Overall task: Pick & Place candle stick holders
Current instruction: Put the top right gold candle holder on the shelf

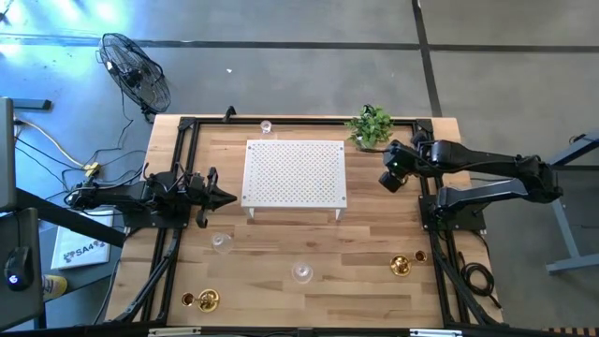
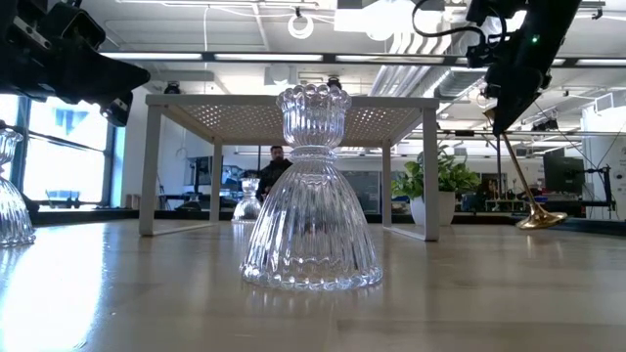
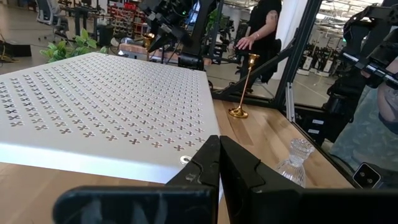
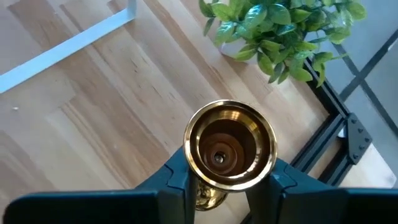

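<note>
Brass candle stick holder [image 4: 230, 152] between right jaws, cup empty, left jaws closed.

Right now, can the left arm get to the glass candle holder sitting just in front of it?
Probably yes. The left pincer is shut and holds nothing, and the glass holder stands on bare table near it, with nothing between. It would need to open first.

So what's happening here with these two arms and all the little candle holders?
The right end effector is part open around a tall brass candle stick holder, between the white perforated platform and the green plant. The left end effector waits shut beside the platform's other side. Glass holders and brass holders stand on the wooden table.
</note>
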{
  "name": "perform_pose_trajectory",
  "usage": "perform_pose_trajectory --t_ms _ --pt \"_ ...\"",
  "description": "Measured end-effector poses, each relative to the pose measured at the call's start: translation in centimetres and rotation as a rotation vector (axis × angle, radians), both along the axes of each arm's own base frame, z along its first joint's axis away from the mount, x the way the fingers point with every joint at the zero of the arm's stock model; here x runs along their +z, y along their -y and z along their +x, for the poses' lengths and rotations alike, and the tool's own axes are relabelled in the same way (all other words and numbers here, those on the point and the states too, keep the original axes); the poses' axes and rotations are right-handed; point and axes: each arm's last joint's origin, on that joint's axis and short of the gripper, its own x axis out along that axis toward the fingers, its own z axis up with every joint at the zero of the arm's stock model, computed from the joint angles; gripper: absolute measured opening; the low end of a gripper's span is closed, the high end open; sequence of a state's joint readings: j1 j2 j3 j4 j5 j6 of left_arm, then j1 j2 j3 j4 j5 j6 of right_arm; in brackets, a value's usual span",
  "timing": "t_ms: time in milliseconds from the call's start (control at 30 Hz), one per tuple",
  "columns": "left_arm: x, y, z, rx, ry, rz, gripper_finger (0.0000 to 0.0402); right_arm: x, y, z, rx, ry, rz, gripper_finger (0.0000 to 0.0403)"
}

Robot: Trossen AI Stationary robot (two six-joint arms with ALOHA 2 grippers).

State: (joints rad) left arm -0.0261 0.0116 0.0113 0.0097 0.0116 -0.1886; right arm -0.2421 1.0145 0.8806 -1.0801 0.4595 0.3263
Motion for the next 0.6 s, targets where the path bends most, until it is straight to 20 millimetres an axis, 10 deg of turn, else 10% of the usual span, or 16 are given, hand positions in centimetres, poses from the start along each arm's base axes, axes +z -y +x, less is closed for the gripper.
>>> perform_pose_trajectory --t_ms 600 --pt "0.0 0.0 0.0 0.0 0.0 0.0 0.0001 1.5 -1.7 -1.1 0.095 0.104 -0.055 0.0088"
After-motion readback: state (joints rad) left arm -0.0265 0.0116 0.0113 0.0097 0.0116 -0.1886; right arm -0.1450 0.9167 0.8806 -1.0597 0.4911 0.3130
